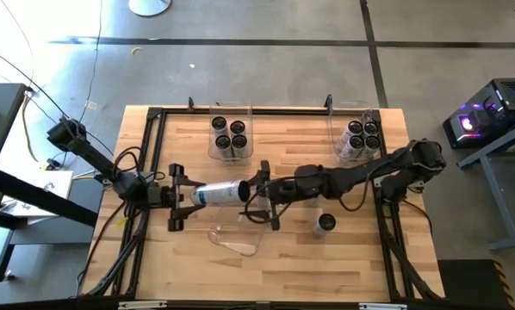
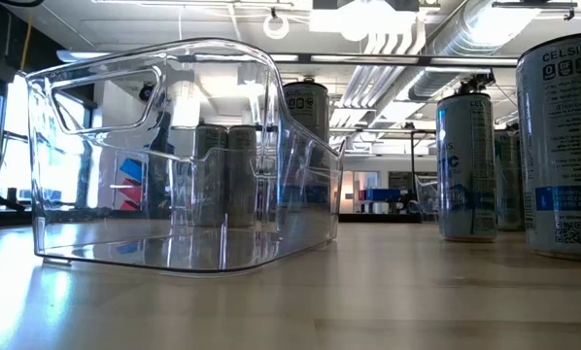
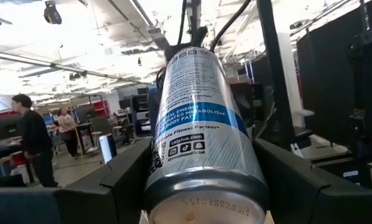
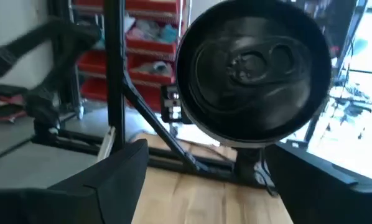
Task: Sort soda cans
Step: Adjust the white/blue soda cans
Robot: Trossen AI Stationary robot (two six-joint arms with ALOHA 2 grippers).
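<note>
A soda can with a silver side and blue band lies level above the table's middle. My left gripper is shut on its bottom end. The can's dark top faces my right gripper, which is open just right of that top and touches nothing. One more can stands on its base near the right gripper. Two clear bins at the far edge, one left and one right, each hold several cans. My left gripper pinches the can's side near its bottom end between its two fingers. The fingers come about level from the table's left and lie along the can. The can is lifted clear of the table, with its top end pointing toward the table's right.
An empty clear bin lies on the wood near the front, below the held can. A black frame runs around the tabletop. The low view shows standing cans to the right of the empty bin.
</note>
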